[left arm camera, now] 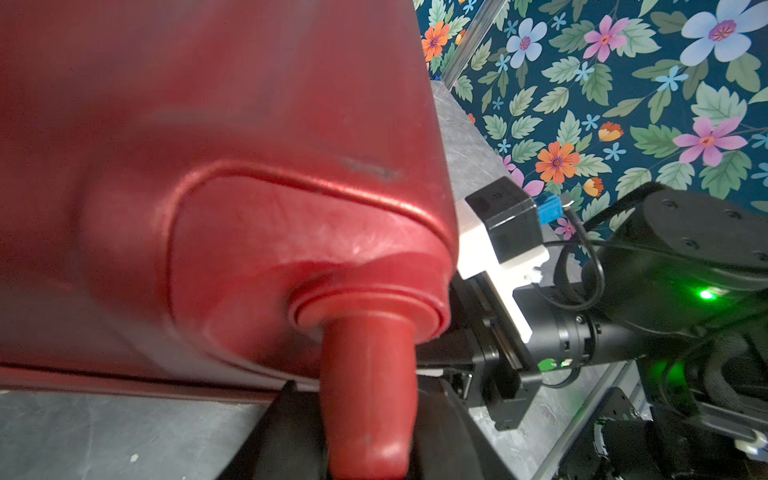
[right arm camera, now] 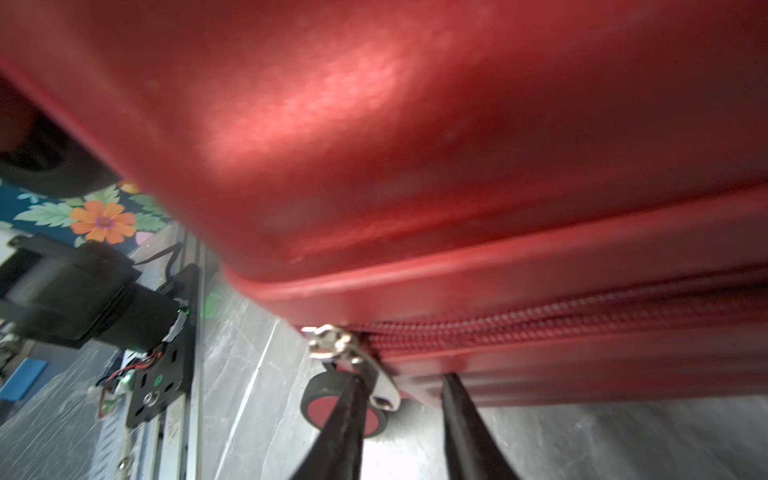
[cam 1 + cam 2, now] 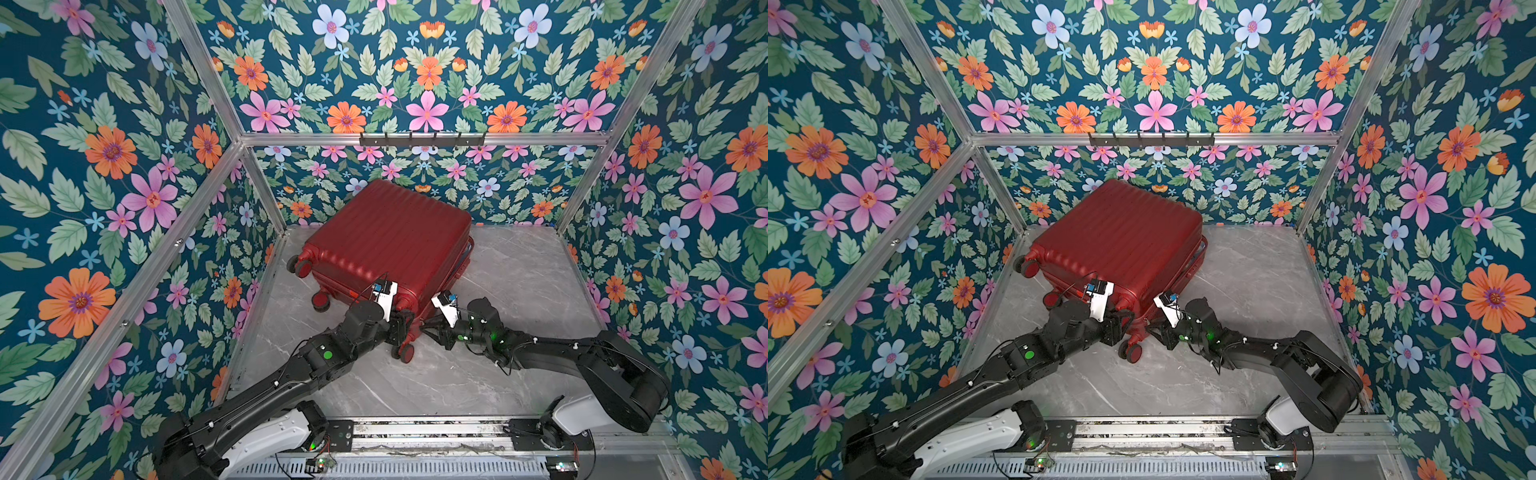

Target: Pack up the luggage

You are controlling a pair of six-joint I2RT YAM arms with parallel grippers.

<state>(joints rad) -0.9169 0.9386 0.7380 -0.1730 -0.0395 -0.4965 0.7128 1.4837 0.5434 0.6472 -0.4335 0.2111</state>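
Dark-red ribbed hard-shell luggage (image 3: 386,241) (image 3: 1121,237) lies flat with its halves together. It stretches away ahead of both grippers, which meet at its nearest corner in both top views. The left gripper (image 3: 402,332) sits against that corner. In the left wrist view its black fingers (image 1: 291,415) flank the red plastic caster leg (image 1: 370,374) and press on both sides of it, so the jaws are about half spread and clamped on the leg. The right gripper (image 3: 428,328) sits at the opposite side of the corner, level with the seam. In the right wrist view its jaws stand partly apart, with a clear gap between the fingers (image 2: 461,415). The silver metal zipper pull (image 2: 384,386) hangs in that gap, lying against one finger and clear of the other, so nothing is pinched. Red zipper teeth (image 2: 540,320) run unmeshed away from the slider. Behind one fingertip sits a grey-rimmed red caster wheel (image 2: 318,392). Beneath both grippers lies the grey marble-patterned tabletop (image 3: 519,291), ringed by floral-print walls (image 3: 104,166).
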